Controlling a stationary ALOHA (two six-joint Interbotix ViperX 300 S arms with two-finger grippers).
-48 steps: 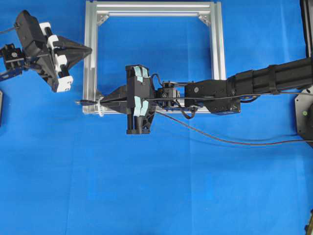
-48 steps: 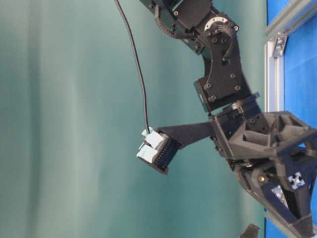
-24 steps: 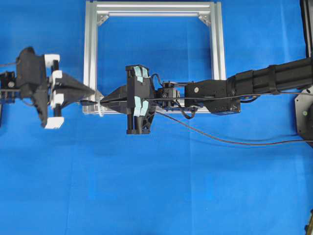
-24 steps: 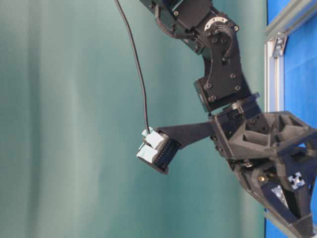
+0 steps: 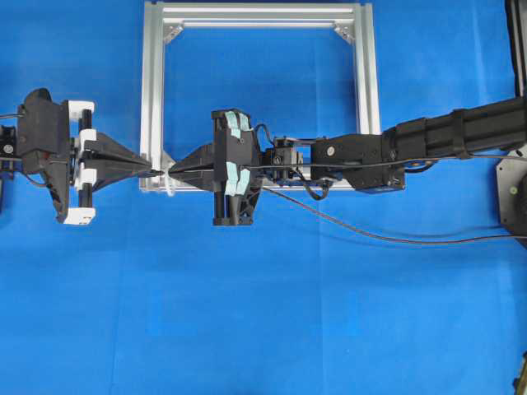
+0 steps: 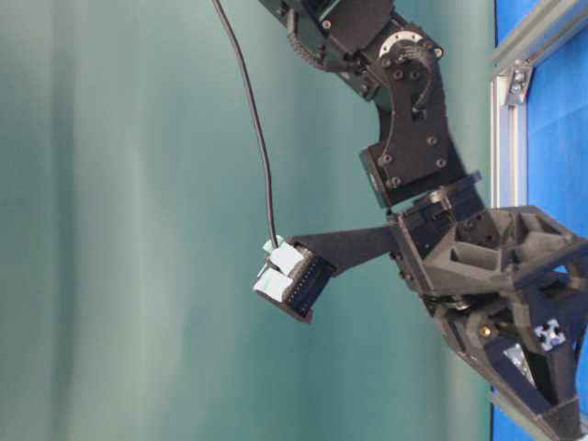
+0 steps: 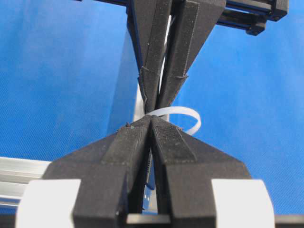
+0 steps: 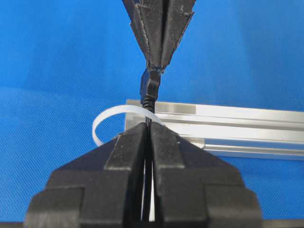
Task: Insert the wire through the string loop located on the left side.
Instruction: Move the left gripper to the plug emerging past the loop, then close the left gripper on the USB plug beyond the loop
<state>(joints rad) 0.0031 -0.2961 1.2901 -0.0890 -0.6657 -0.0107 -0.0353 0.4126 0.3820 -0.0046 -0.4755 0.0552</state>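
The white string loop (image 5: 169, 183) hangs at the silver frame's (image 5: 366, 99) lower-left corner. The black wire (image 5: 346, 224) runs along my right arm and through the loop. My right gripper (image 5: 174, 169) is shut on the wire just right of the loop. In the right wrist view the plug (image 8: 149, 88) sticks out past the loop (image 8: 100, 122) beyond my right gripper (image 8: 151, 125). My left gripper (image 5: 153, 171) faces it from the left, fingers pressed together, tips over the plug's free end. The left wrist view shows the left gripper (image 7: 151, 118) tip to tip with the right fingers (image 7: 164, 61), the loop (image 7: 190, 118) beside them.
The square aluminium frame lies flat on the blue cloth, its corner brackets (image 5: 173, 31) inside the corners. The wire's slack trails right across the cloth to the table edge. A dark mount (image 5: 512, 189) sits at the far right. The table-level view shows the wire (image 6: 262, 156) hanging along the arm.
My left gripper swung down from the upper left and turned level, bringing its closed tips to the plug end left of the loop. The right gripper and wire stayed still.
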